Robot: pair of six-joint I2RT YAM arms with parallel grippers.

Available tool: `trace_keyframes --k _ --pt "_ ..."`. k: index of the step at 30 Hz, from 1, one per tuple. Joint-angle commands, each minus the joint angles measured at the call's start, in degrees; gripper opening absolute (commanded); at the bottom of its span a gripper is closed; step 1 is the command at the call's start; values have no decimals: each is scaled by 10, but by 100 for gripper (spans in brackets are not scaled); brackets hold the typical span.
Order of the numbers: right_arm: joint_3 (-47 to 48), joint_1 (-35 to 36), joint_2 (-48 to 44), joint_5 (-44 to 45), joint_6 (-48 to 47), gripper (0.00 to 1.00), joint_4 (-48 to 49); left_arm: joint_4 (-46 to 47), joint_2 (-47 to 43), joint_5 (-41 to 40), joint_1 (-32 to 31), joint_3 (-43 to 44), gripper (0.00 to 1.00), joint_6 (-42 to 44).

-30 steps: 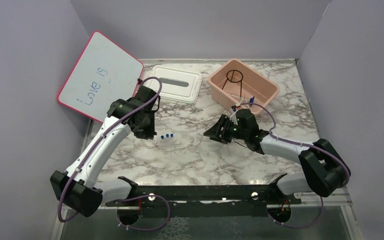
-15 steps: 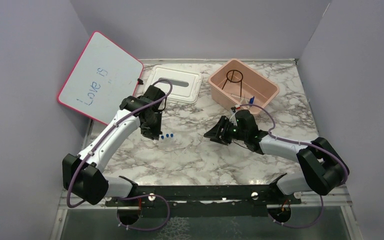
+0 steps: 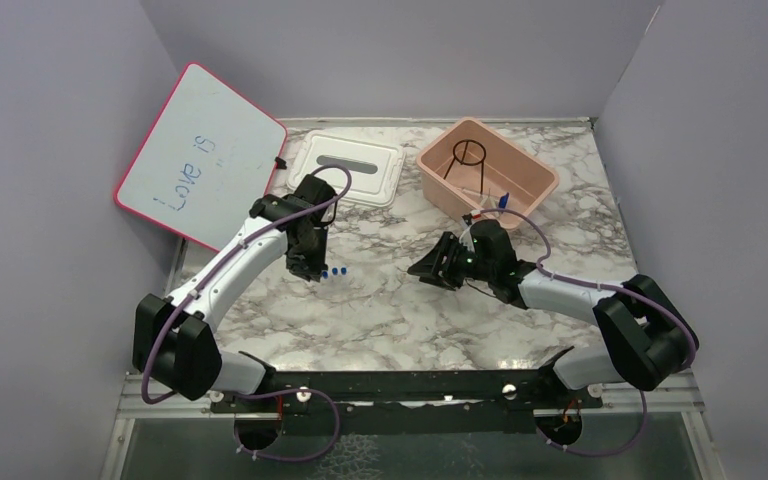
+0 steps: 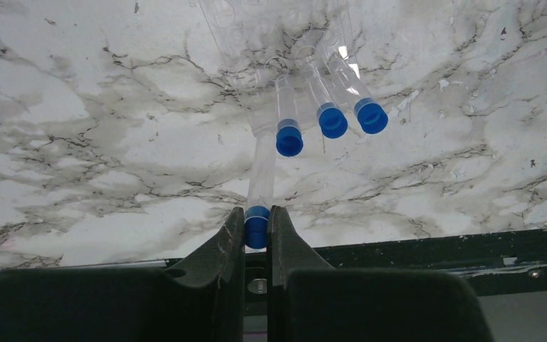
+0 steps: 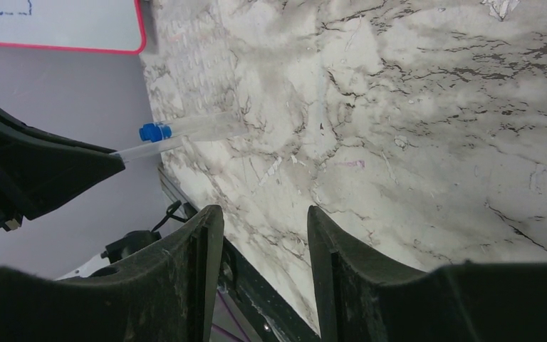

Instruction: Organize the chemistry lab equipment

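Gripping: the left gripper (image 4: 256, 217) is pinched tight on the blue cap (image 4: 256, 229) of one clear glass tube (image 4: 262, 171), which reaches away from the fingers toward the marble table (image 3: 390, 310).
Other tubes: three more capped tubes (image 4: 325, 92) lie just beyond the held one, fanned side by side, with their blue ends facing the left wrist camera.
Right claw: the right gripper (image 5: 263, 214) stands partly open over bare marble, right of the tubes, with nothing between its fingers.
Ring stand: the black wire ring stand (image 3: 470, 152) is upright inside the pink bin (image 3: 537, 188) at the back right.
Writing: the pink-framed whiteboard (image 3: 200, 150), propped at the back left, reads "Love is" in blue marker.
Lid: a white lid (image 3: 350, 165) lies flat between whiteboard and bin.
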Motion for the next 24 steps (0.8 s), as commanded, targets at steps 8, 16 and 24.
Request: trace_keyframes --k 8,16,24 --pt "-9 0 -17 -20 16 50 17 23 17 -29 1 -12 4 4" --pt "-9 0 -14 -20 14 50 17 29 22 -37 1 -13 4 6" --pt "-12 0 -15 -21 13 50 17 37 26 -44 2 -16 11 2"
